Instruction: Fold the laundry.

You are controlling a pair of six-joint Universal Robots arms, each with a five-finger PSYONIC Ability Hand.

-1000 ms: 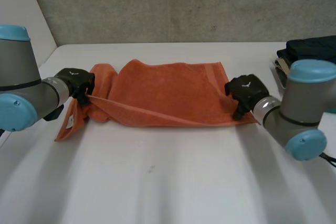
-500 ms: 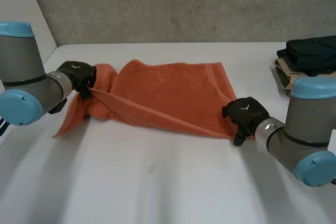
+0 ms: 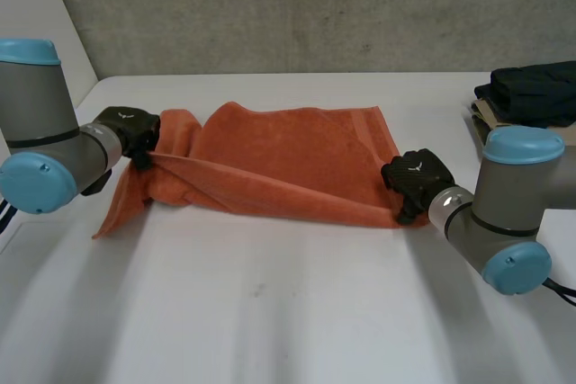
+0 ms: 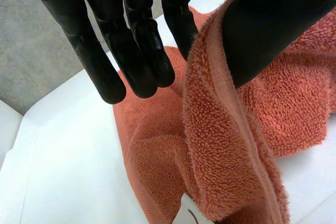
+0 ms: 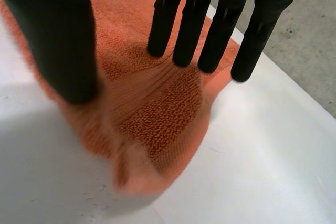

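An orange towel (image 3: 288, 155) lies crosswise on the white table (image 3: 270, 312), spread over the middle of the head view from the left edge region to right of centre, with its near long edge lifted off the surface and drawn into a taut line between the two hands. The left arm (image 3: 45, 150) comes in from the left side of the frame, bent at the elbow, its forearm pointing right. The left hand (image 3: 129, 129) sits at the towel's left end, where the cloth is bunched and a loose flap hangs down toward the lower left. In the left wrist view the fingers (image 4: 131, 40) are nearly straight and point down, and a thick fold of towel rises between them and the thumb, which presses it from the other side: the hand is grasping the towel there. The right arm (image 3: 504, 213) enters from the lower right, forearm angled up and left, and the right hand (image 3: 414, 179) is at the towel's near right corner. In the right wrist view its straight fingers (image 5: 191, 24) lie on the cloth with the thumb opposite. The towel is gripped between them, creases run from the grip, and the corner droops below onto the table. A pile of dark clothes (image 3: 537, 92) sits at the upper right, well apart from the towel, before a grey wall (image 3: 315, 6).
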